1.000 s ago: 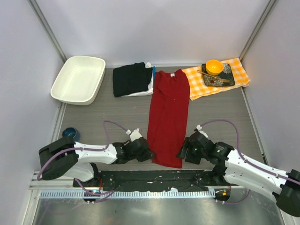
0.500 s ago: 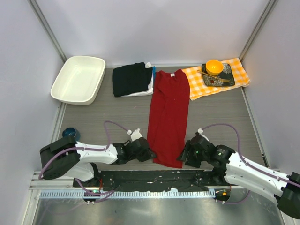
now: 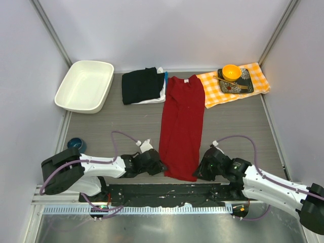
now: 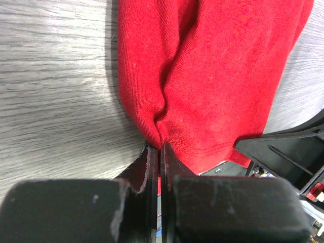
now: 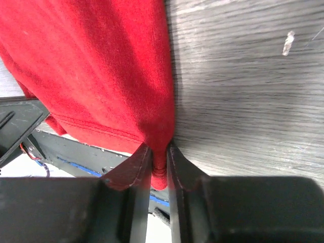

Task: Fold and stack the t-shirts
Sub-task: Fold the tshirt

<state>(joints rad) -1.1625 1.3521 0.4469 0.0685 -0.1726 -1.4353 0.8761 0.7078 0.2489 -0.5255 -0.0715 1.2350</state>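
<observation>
- Since a second ago, the right end effector (image 3: 198,172) has slid in to the hem's 5 o'clock corner and narrowed onto it. The left end effector (image 3: 161,166) has stayed at the 7 o'clock corner.
- Top view: the red t-shirt (image 3: 182,126) lies flat on the bench (image 3: 111,126), collar at 12 o'clock, hem at 6. The folded black shirt (image 3: 142,85) sits on the white shirt (image 3: 155,99) at its 10 o'clock.
- Left wrist: the left end effector (image 4: 160,152) is pressed together, pinching the red t-shirt (image 4: 212,76) at its hem corner.
- Right wrist: the right end effector (image 5: 159,152) pinches the other corner of the red t-shirt (image 5: 101,66), with cloth between its fingers.
- Judgement: the hem-to-collar fold is starting. Next, both corners should lift together and travel evenly toward 12 o'clock.
</observation>
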